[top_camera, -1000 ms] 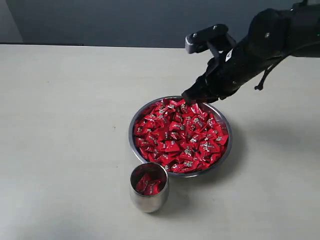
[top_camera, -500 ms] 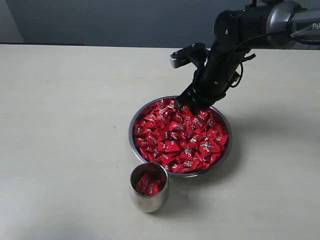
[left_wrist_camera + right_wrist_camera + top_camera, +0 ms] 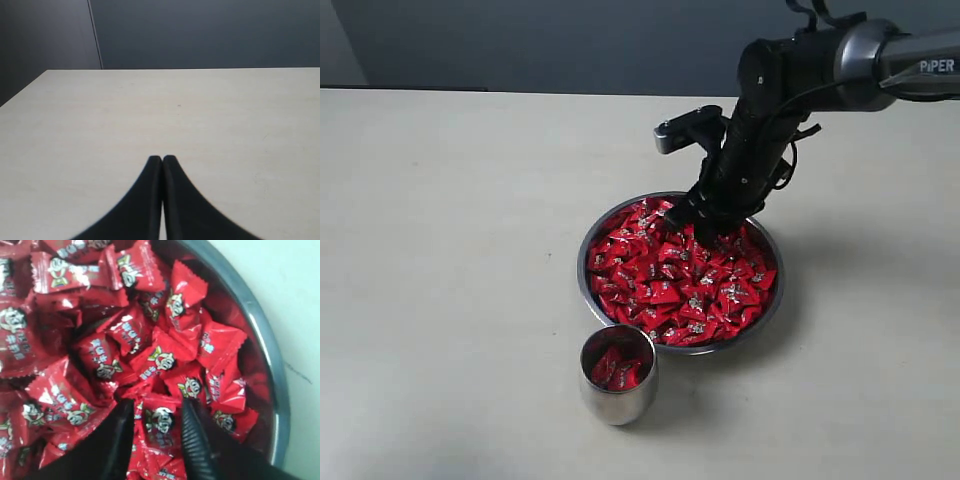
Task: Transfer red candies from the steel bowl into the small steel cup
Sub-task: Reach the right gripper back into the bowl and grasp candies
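steel bowl full of red candies, few in small steel cup

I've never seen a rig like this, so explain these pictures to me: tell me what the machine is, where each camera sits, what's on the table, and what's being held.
This is a robot with two arms, each ending in a two-fingered claw. The wide picture comes from a camera off the arms. It shows a pale table with a steel bowl heaped with red candies. Beside the bowl stands a small steel cup with a few candies already inside. The other two pictures come from cameras on the wrists, looking along each claw. The right claw is down in the bowl. Its fingers are apart with a candy between them, not visibly pinched. The left claw is closed and empty over the table, outside the wide picture.
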